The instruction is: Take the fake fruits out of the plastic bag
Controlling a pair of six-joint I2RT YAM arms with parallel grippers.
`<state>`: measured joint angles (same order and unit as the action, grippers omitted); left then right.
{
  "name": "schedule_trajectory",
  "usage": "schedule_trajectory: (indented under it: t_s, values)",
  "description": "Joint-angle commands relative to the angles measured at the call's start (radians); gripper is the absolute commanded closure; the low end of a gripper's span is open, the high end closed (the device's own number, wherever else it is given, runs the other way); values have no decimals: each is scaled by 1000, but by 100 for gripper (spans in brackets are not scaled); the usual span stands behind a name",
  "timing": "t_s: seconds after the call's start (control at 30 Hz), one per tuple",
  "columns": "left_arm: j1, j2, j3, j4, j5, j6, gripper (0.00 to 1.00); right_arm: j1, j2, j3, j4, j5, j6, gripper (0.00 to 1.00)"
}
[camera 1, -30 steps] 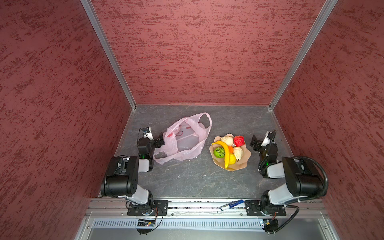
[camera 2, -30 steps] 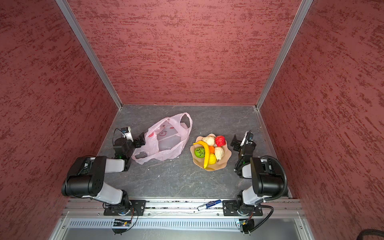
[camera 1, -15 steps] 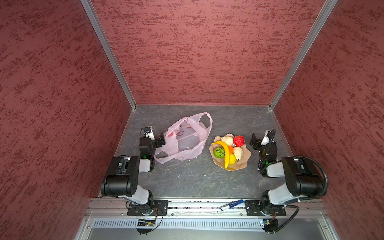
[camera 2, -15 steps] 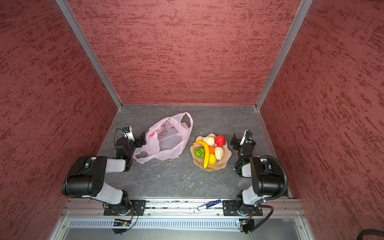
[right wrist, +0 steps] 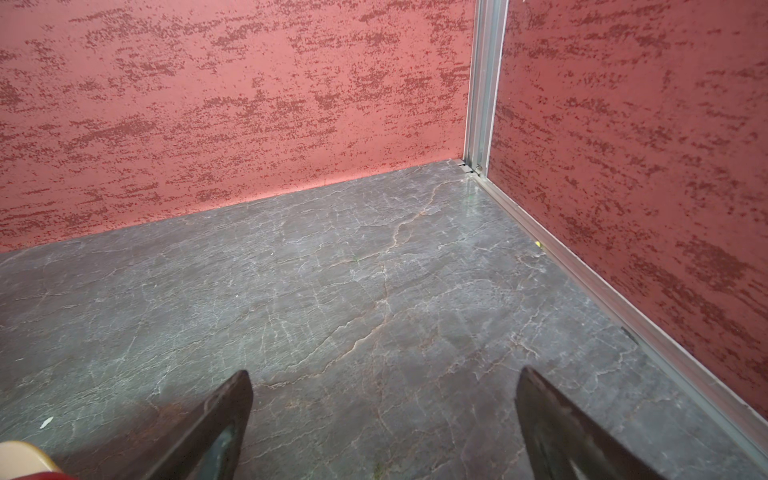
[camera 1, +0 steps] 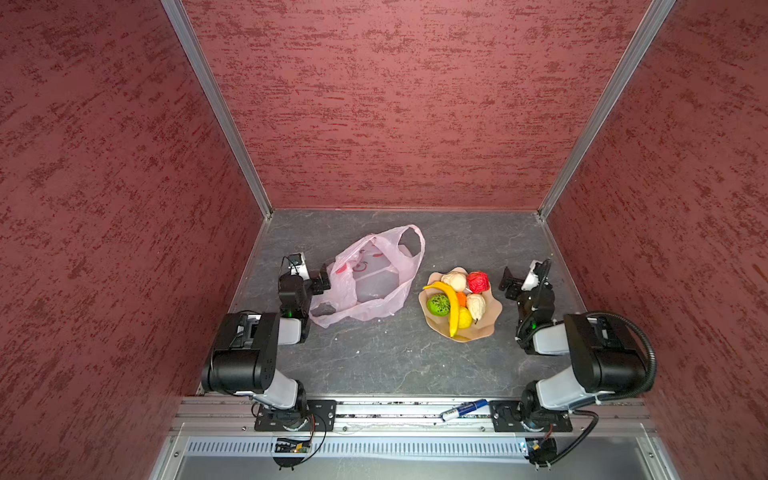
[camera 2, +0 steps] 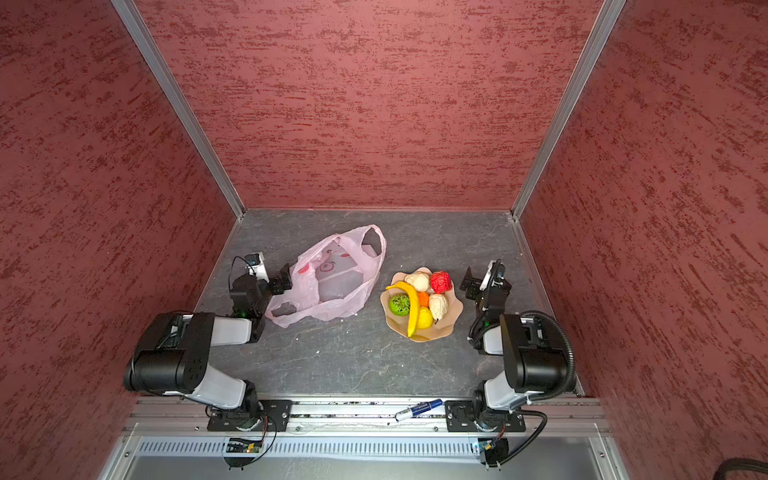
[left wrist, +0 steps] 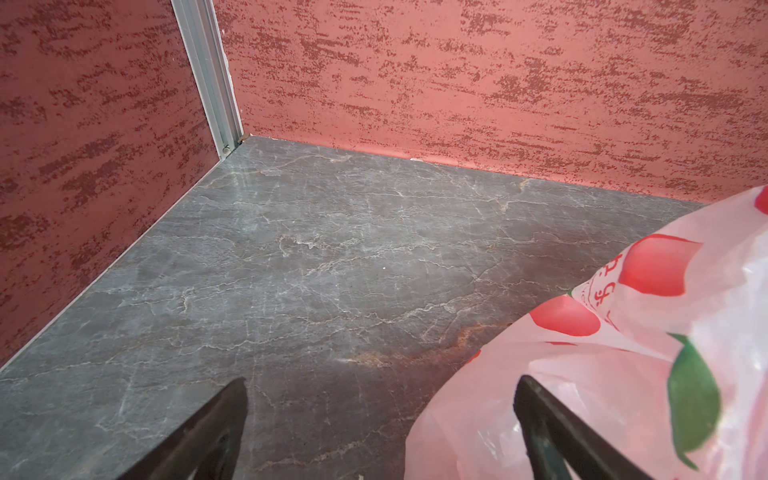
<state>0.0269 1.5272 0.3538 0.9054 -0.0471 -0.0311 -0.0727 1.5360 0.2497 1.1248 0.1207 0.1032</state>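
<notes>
The pale pink plastic bag (camera 1: 374,291) (camera 2: 336,299) stands open and crumpled on the grey table, one loop handle at the back right, the other at the front left; red printed shapes show on it. The fake fruits sit in a peach bowl (camera 1: 478,330) to its right: banana (camera 1: 451,303), green ball (camera 1: 438,304), red ball (camera 1: 478,281), lemon (camera 1: 464,318), a small orange one and two cream pieces. My left gripper (camera 1: 320,279) (left wrist: 381,380) is open at the bag's left edge, one finger over the bag (left wrist: 623,353). My right gripper (camera 1: 512,283) (right wrist: 385,370) is open and empty, just right of the bowl.
Red textured walls close in the table on three sides. A blue and white marker (camera 1: 463,409) lies on the front rail between the arm bases. In the right wrist view the bowl's rim (right wrist: 20,451) shows beside one finger.
Very little: the left gripper and the bag have barely moved. Bowl and fruits have not moved.
</notes>
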Motion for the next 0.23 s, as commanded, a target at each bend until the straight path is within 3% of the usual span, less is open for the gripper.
schedule_trajectory:
  t_s: [0.0, 0.2]
  values:
    - [-5, 7, 14, 9, -6, 14, 1, 7, 3, 23, 31, 14, -26, 1]
    - [-5, 7, 14, 9, -7, 14, 0, 9, 4, 27, 25, 16, -26, 1]
